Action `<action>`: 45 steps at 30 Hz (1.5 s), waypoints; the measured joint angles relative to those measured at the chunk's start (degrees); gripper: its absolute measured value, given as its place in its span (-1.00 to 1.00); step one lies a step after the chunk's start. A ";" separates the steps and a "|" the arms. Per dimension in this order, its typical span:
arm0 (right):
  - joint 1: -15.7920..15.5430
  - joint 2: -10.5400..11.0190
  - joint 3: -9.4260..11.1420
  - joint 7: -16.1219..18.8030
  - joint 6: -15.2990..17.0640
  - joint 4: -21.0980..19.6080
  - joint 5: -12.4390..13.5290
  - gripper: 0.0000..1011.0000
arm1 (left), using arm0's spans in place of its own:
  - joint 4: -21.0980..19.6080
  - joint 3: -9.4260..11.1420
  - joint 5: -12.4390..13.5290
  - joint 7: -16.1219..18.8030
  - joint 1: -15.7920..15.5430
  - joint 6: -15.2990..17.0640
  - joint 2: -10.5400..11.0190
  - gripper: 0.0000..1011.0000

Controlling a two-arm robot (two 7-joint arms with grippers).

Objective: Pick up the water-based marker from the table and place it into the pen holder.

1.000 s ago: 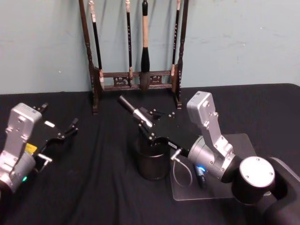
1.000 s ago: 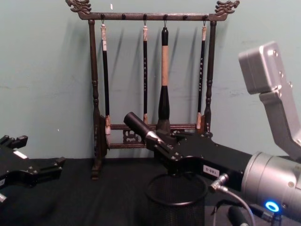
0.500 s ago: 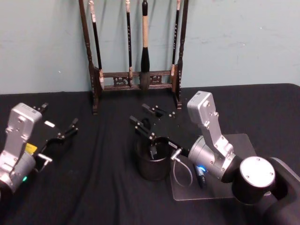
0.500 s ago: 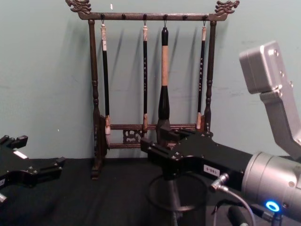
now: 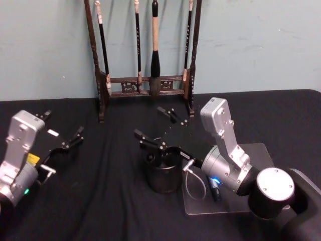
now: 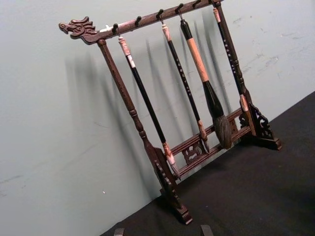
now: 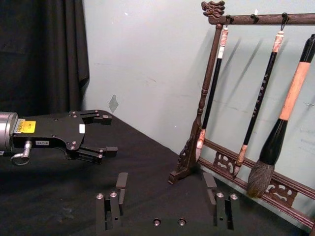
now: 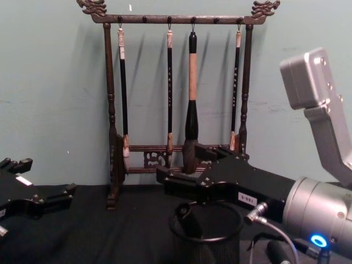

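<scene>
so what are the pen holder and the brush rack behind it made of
Pen holder: looks like black metal mesh with a solid rim; its wall is see-through. Brush rack: probably dark varnished wood, going by the turned posts and carved dragon ends.

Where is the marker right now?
Head view, centre: the marker stands inside the pen holder, leaning on its left rim, just below the open right tool.
</scene>
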 joint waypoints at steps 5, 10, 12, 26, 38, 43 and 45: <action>0.00 0.00 0.00 0.00 0.00 0.00 0.00 0.98 | 0.00 0.00 0.00 0.00 0.00 0.00 0.00 1.00; 0.00 0.00 0.00 0.00 0.00 0.00 0.00 0.98 | -0.01 0.00 0.00 0.00 0.00 0.00 0.00 1.00; 0.00 0.00 0.00 0.00 0.00 0.00 0.00 0.98 | 0.00 0.00 0.00 -0.01 0.00 0.00 0.00 1.00; -1.71 1.46 0.74 -1.46 0.70 -2.75 -0.34 0.98 | 0.00 0.00 0.00 0.00 0.00 0.00 0.00 1.00; -5.28 3.43 2.64 -4.79 3.08 -8.18 -2.35 0.98 | 0.00 0.00 0.00 0.00 0.00 0.00 0.00 1.00; -7.29 3.70 4.21 -6.39 4.08 -10.99 -2.32 0.98 | 0.00 0.00 0.00 0.00 0.00 0.00 0.00 1.00; -8.20 3.67 4.94 -7.35 4.62 -12.16 -2.32 0.98 | 0.00 0.00 0.00 0.00 0.00 0.00 0.00 1.00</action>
